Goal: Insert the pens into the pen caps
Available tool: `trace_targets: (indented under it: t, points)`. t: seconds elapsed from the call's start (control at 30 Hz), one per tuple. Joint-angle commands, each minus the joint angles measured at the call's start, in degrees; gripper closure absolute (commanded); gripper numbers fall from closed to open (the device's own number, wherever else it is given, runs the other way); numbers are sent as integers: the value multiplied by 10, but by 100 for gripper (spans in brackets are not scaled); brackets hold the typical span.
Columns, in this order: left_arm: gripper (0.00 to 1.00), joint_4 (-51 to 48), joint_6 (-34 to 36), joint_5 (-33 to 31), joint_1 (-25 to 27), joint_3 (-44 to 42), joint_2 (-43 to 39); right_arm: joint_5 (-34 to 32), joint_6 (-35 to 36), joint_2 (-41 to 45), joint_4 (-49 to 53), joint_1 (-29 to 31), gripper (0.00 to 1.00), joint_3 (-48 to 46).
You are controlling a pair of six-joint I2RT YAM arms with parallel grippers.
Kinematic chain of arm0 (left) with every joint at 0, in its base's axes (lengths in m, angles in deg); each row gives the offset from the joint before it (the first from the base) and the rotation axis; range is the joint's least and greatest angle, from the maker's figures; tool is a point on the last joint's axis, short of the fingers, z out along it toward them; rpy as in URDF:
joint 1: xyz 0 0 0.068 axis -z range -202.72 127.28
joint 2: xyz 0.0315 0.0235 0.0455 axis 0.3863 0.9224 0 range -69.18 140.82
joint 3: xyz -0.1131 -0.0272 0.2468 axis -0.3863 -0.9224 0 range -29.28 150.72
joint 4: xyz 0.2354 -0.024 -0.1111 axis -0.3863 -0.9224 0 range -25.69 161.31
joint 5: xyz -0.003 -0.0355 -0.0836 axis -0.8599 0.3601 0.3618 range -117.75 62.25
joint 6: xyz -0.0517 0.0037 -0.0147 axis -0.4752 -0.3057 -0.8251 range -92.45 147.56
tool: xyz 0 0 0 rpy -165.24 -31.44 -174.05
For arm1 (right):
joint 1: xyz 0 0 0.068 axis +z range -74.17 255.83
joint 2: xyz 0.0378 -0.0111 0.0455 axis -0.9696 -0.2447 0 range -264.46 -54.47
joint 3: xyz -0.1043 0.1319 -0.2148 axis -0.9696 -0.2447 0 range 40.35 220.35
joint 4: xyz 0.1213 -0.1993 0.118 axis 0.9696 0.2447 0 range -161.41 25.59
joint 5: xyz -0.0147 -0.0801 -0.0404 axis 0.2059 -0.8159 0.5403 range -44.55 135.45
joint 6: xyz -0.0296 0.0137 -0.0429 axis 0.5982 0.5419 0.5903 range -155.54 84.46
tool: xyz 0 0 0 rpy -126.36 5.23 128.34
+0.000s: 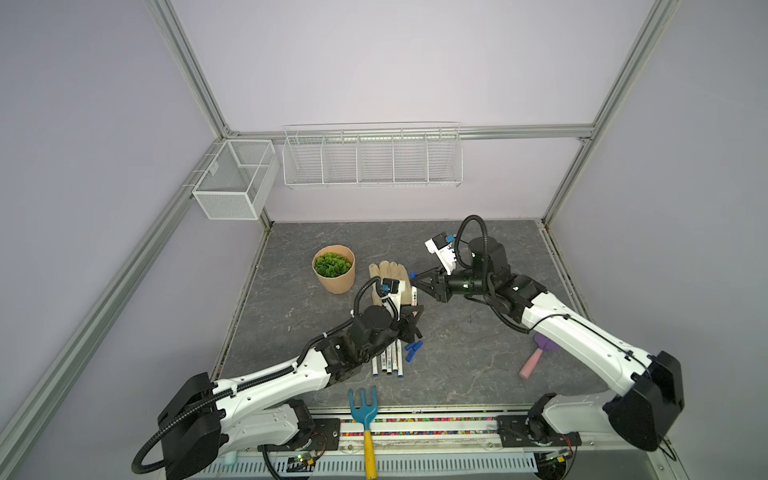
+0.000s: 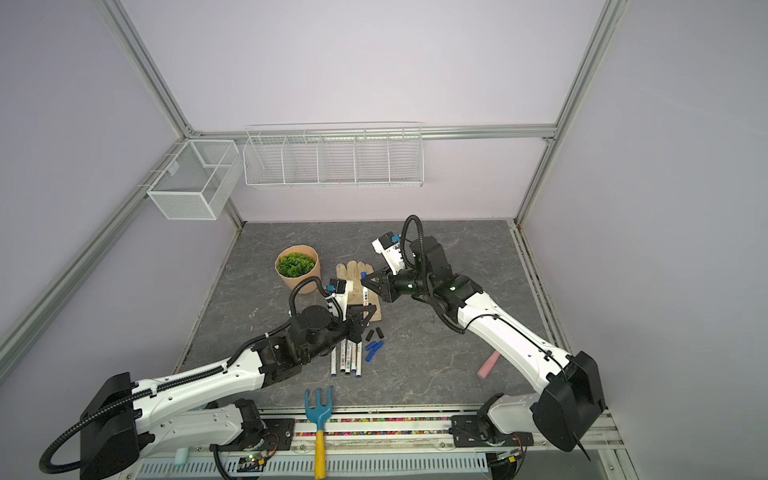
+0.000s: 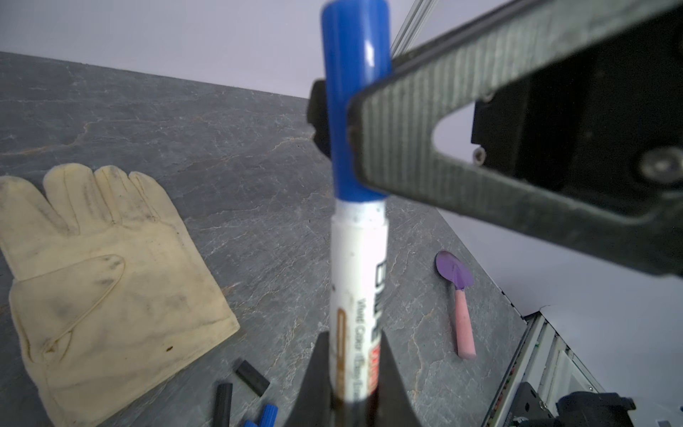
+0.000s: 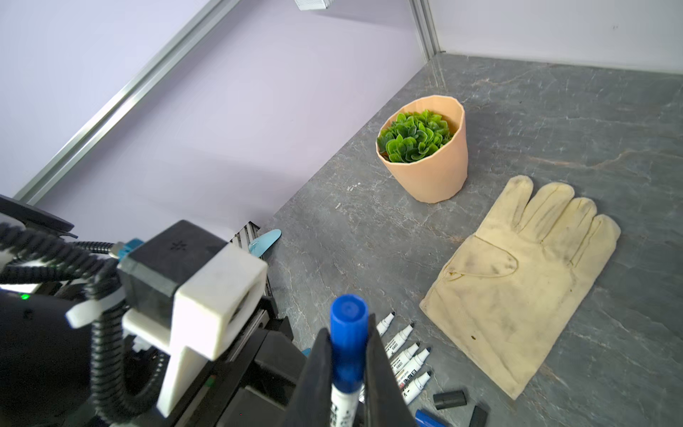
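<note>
Overhead, in both top views, a grey veined table [image 1: 478, 374] sits inside lilac walls [image 1: 374, 62] and an aluminium frame [image 1: 519, 131], with a wire rack [image 1: 372, 158] on the back wall. Near the table's middle the left gripper [image 1: 415, 312] clamps a pen [image 1: 414, 296] by its barrel, and the right gripper [image 1: 417, 278] pinches the blue cap [image 1: 413, 275] on its tip. Loose pens [image 2: 347, 357] and spare caps [image 2: 374, 347] lie toward the front edge. From the left wrist, the pen rises above the glove [image 3: 111, 277] and trowel [image 3: 460, 314]. From the right wrist, the pot [image 4: 425, 166] stands near the top middle.
</note>
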Motion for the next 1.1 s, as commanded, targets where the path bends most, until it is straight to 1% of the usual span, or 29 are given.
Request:
trace_targets:
  t: [0.0, 0.17, 0.27, 0.43, 0.57, 0.8, 0.9, 1.0, 1.07]
  points:
    - [100, 110, 32, -55, -11, 43, 5, 98, 29, 8, 117, 26, 85, -21]
    - [100, 181, 45, -56, -11, 25, 27, 86, 55, 21, 148, 28, 83, -23]
    - [100, 181, 55, -52, -11, 33, 38, 69, 65, 23, 168, 28, 83, -17]
    - [100, 186, 79, -27, -9, 42, 45, 26, 75, 18, 199, 28, 82, -13]
    - [100, 187, 94, -26, 1, 46, 46, 13, 77, 13, 212, 27, 82, -6]
    - [100, 195, 86, 14, 8, 54, 56, -30, 80, 14, 218, 25, 82, -5]
    - [100, 194, 86, 22, 12, 57, 56, -56, 88, 26, 202, 24, 82, -11]
    - [100, 193, 82, 15, 14, 56, 58, -40, 88, 29, 197, 24, 82, -11]
    - [100, 188, 80, 7, 14, 56, 60, -29, 88, 31, 198, 24, 78, -9]
